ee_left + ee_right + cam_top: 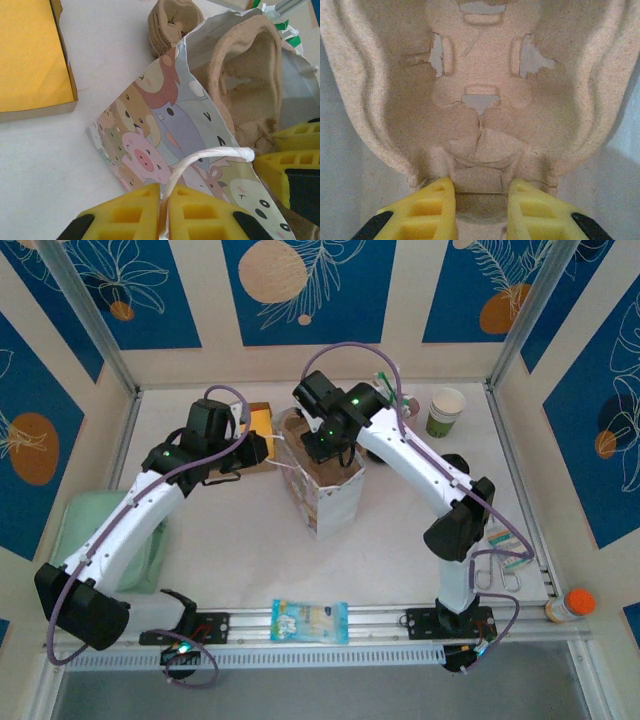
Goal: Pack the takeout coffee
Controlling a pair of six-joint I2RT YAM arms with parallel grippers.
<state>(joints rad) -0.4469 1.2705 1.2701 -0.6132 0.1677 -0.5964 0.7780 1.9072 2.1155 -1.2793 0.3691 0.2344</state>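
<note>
cartoon-animal paper bag [150, 145] with a pulp carrier [480, 75] in its mouth, cup [446, 410] well apart.
left gripper [165, 210] is pinched tight on the bag's white cord handle [210, 154]; right gripper [481, 205], narrowly parted, clamps the rough moulded carrier's edge. the green-banded cup stands upright at the worktop's [400, 560] far right.

Moulded-pulp cup carrier [480, 100]: rough, fibrous, matt. Gift bag [150, 145]: smooth printed paper, slight sheen. Bag handle [220, 152]: white twisted cord. Left fingers [131, 216]: yellow matt plastic. Table [100, 75]: smooth, matt white. Takeout coffee [446, 412]: matt paper cup. Box [30, 55]: yellow matt cardboard.
</note>
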